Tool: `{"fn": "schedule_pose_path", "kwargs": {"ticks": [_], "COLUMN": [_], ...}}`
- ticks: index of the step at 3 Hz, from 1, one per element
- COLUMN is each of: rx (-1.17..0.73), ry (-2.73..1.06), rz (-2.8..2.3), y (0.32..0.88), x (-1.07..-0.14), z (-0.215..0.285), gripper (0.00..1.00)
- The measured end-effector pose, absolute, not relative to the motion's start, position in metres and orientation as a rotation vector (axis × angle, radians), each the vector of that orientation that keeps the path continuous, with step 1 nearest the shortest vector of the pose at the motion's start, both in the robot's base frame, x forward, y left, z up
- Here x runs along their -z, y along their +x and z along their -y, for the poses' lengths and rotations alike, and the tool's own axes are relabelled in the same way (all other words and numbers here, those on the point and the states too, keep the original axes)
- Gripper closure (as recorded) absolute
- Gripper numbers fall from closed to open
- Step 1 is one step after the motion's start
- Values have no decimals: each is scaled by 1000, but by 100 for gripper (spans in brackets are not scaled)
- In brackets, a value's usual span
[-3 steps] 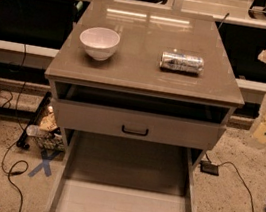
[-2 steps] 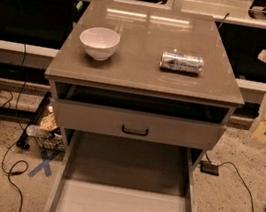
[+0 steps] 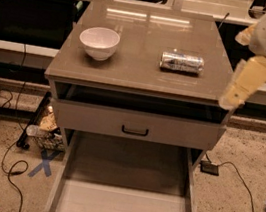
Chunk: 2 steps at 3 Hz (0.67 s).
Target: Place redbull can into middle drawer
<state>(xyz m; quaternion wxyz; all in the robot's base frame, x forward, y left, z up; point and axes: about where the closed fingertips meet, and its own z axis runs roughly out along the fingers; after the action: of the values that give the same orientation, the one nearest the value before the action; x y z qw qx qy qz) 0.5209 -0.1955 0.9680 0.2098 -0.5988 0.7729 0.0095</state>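
Note:
The redbull can lies on its side on the cabinet top, right of centre. It is silver with blue patches. The middle drawer is pulled out wide below, with a pale bare floor and nothing in it. My gripper hangs at the end of the beige arm link at the cabinet top's right front corner. It is to the right of the can and apart from it, holding nothing that I can see.
A white bowl stands on the left of the cabinet top. A flat drawer front with a small black handle sits above the open drawer. Cables and a blue tape cross lie on the floor at the left, and a cable and a small box at the right.
My arm has moved left, from beside the cabinet to its right front corner, closer to the can. The can, bowl and drawer have not moved.

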Motion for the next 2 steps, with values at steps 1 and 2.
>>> {"fn": "schedule_pose_path", "kwargs": {"ticks": [1,2], "rx": [-105,-105], "ry": [-1541,-1541], "rz": [-2117,-2117], "y": [569,569], "x": [-963,-963], "z": [182,182], "gripper": [0,0]}}
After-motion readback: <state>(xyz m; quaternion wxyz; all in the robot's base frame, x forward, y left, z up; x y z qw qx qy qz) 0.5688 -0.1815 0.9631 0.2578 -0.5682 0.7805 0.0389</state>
